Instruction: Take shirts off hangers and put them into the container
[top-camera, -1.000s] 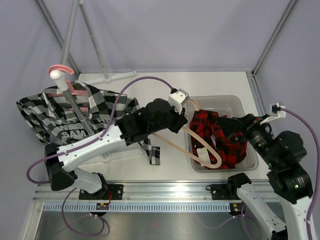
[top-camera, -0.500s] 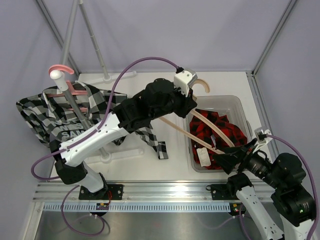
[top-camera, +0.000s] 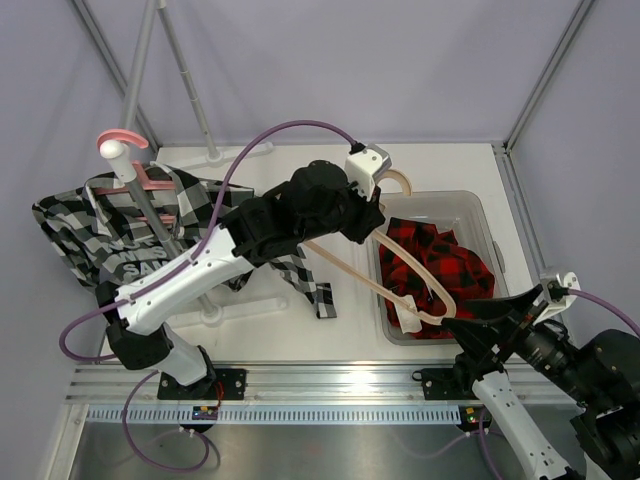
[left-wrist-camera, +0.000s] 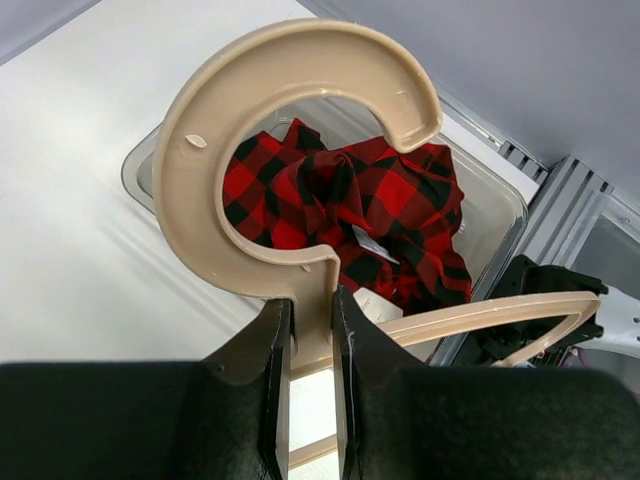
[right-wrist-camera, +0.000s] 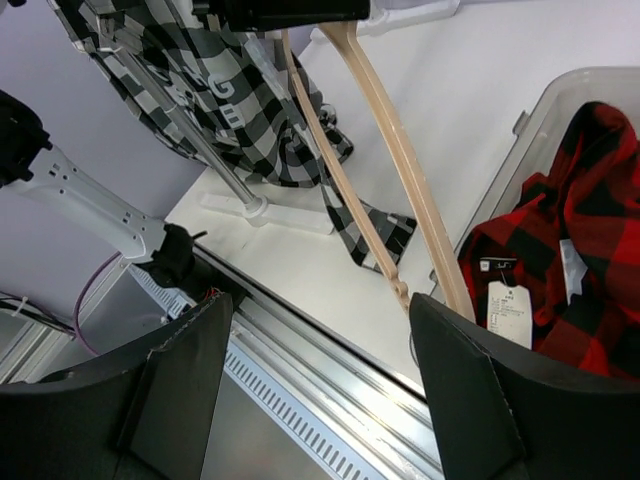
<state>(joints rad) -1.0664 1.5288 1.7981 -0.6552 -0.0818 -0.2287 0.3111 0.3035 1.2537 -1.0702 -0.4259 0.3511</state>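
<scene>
Right claw (right-wrist-camera: 320, 360), open and empty, has withdrawn lower right; we find red shirt (top-camera: 440, 265) in container (top-camera: 470, 205), left claw (left-wrist-camera: 310, 310) gripping beige hanger (left-wrist-camera: 200, 170).

A white table (top-camera: 420, 165) fills the middle, closed in at the back and sides by plain pale lilac walls (top-camera: 350, 60) with grey metal struts (top-camera: 545, 70) in the corners. A ribbed aluminium rail (top-camera: 330, 385) runs along its near edge, with a dull metal sheet (top-camera: 330, 450) below. A grey rack (top-camera: 196, 100) stands at the back left on a white foot (top-camera: 240, 152); the light is soft and even.
</scene>
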